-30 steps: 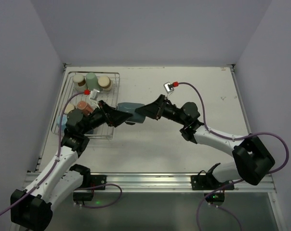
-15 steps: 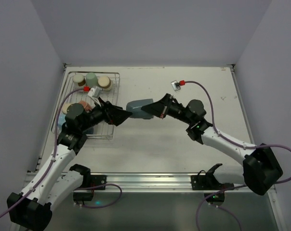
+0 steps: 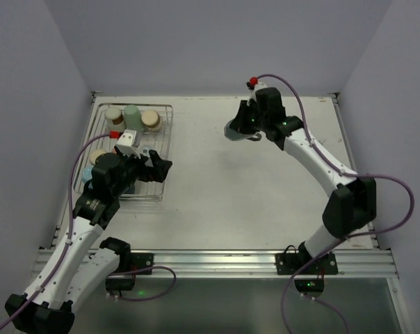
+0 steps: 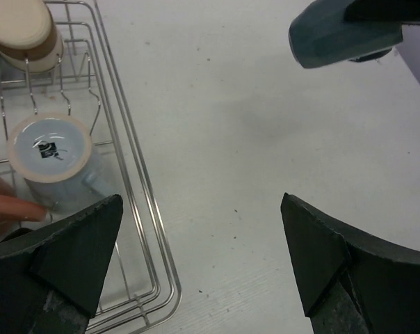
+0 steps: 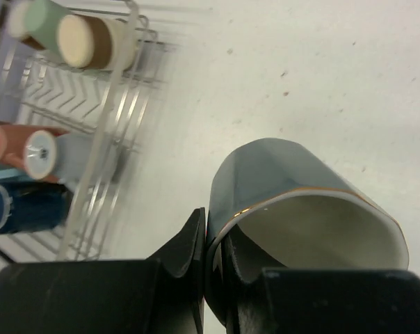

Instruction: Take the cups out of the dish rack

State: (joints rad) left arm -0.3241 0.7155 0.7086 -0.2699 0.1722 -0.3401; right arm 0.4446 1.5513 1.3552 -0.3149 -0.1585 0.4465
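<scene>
The dish rack (image 3: 171, 118) stands at the table's left. At its back stand a beige cup (image 3: 114, 115), a mint green cup (image 3: 132, 113) and a beige-and-brown cup (image 3: 151, 120). My left gripper (image 3: 161, 167) hovers open and empty over the rack's right rim (image 4: 137, 202), near an upturned light blue mug (image 4: 50, 156). My right gripper (image 3: 243, 129) is shut on the rim of a grey-blue cup (image 5: 300, 202), one finger inside and one outside, above the far middle of the table. That cup (image 4: 342, 35) shows tilted in the left wrist view.
More cups lie in the rack: a salmon-pink one (image 5: 19, 146) and a navy one (image 5: 22, 209). The left arm's body hides the rack's near part from above. Grey walls close the table at the back and sides.
The right arm has carried the grey-blue cup from the table's middle to the far side. The left gripper has opened wide and drawn back to the rack's right rim.
</scene>
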